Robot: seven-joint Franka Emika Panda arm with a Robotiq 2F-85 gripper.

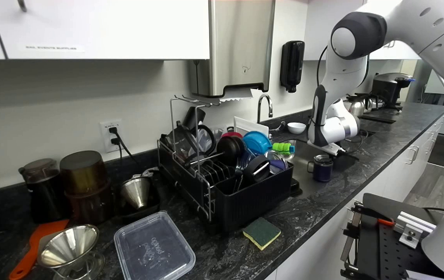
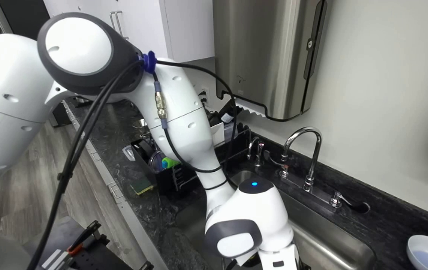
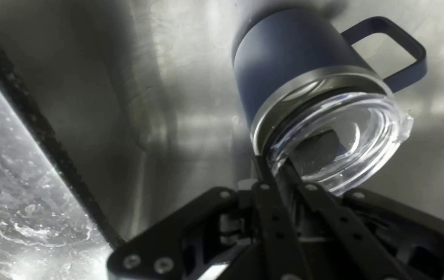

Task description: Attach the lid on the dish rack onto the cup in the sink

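Black gripper [image 3: 275, 165] clamped on a clear lid [image 3: 356, 163]; lid at the mouth of an upright blue mug [image 3: 290, 50]; mug in the sink [image 3: 194, 101], behind the front edge of the counter [image 1: 315, 210].

Mug [image 3: 284, 54] in the sink [image 3: 191, 62], lid [image 3: 344, 138] at its mouth, tool [image 3: 274, 167] on the lid's rim! Left of the sink, on the bench [image 1: 222, 258], the dish rack [image 1: 251, 208], sponge [image 1: 261, 233] at its near side.
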